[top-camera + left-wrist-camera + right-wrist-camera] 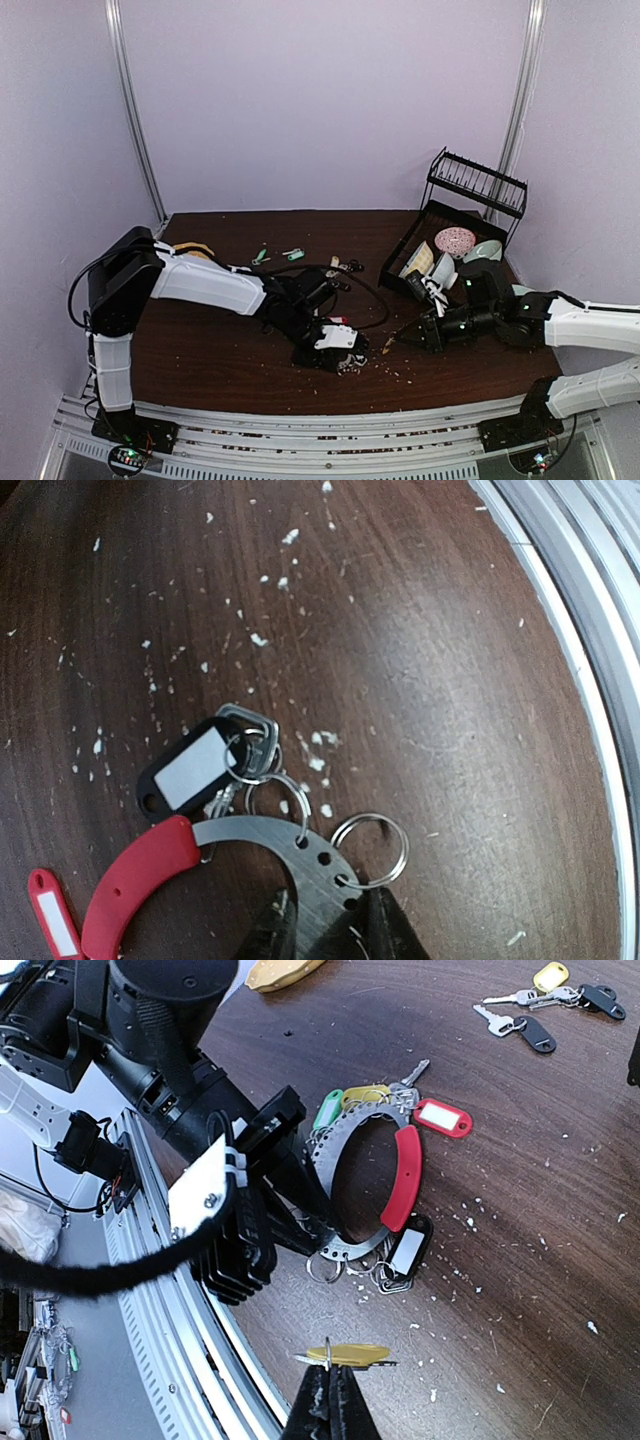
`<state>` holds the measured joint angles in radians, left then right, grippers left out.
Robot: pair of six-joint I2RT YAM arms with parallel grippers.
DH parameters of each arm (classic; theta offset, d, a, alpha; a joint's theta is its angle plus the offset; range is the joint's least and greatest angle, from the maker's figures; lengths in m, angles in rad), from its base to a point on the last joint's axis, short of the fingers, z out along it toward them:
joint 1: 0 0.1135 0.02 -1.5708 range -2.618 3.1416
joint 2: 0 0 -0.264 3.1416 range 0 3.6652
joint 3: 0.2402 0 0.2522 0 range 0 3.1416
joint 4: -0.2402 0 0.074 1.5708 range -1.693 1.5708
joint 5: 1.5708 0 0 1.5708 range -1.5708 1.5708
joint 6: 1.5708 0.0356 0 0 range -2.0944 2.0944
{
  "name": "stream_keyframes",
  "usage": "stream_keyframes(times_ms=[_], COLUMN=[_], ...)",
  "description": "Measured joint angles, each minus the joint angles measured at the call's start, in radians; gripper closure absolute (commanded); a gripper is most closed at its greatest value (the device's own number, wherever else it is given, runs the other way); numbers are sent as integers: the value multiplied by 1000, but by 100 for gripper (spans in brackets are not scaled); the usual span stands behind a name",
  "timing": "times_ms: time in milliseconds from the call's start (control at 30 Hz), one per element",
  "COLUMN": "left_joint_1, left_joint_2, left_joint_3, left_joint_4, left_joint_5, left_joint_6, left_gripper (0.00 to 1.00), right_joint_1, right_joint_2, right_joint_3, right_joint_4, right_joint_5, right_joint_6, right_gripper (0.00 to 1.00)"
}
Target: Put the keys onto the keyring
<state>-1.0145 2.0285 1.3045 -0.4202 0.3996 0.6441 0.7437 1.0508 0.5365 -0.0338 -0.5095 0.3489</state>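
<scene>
Right gripper (328, 1372) pinches yellow-tagged key (350, 1353); left wrist shows left gripper (330, 922) clamping keyring (250, 832).

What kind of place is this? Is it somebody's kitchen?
Probably a robot practice booth, not a kitchen. A left arm and a right arm are bolted to a metal rail, plain walls close it in, and loose keys and a dish rack sit on the table.

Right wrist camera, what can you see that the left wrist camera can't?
Only the right wrist: the yellow-tagged silver key pinched in the right fingers, a green plastic tag, and loose silver keys far off. Only the left wrist: nothing new I can tell, just a closer look. Both: the big red-and-silver keyring and the black plastic tag.
</scene>
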Motion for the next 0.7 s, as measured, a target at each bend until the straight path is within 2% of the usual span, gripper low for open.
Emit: stream_keyframes(times_ms=[67,367,533,667,700], left_joint_1=[0,-2,-21,-92,-109], left_joint_2=[-24,-137,-225,-306,-321], left_joint_3=[-44,-225,-334,-380,-380], left_joint_4=[46,257,439,584,594], left_joint_5=[-4,-93,-270,-480,-491], left_joint_6=[-31,-198,-286,-254,-249], left_gripper=[99,98,98,99,99], right_joint_1=[0,0,0,11,14], right_joint_2=[0,3,42,70,71], right_joint_3=[0,0,0,1,1], right_joint_4=[0,11,34,39,47], right_joint_5=[0,-14,-32,-37,-42], right_joint_6=[0,19,31,28,28], right_gripper=[100,100,100,100,100])
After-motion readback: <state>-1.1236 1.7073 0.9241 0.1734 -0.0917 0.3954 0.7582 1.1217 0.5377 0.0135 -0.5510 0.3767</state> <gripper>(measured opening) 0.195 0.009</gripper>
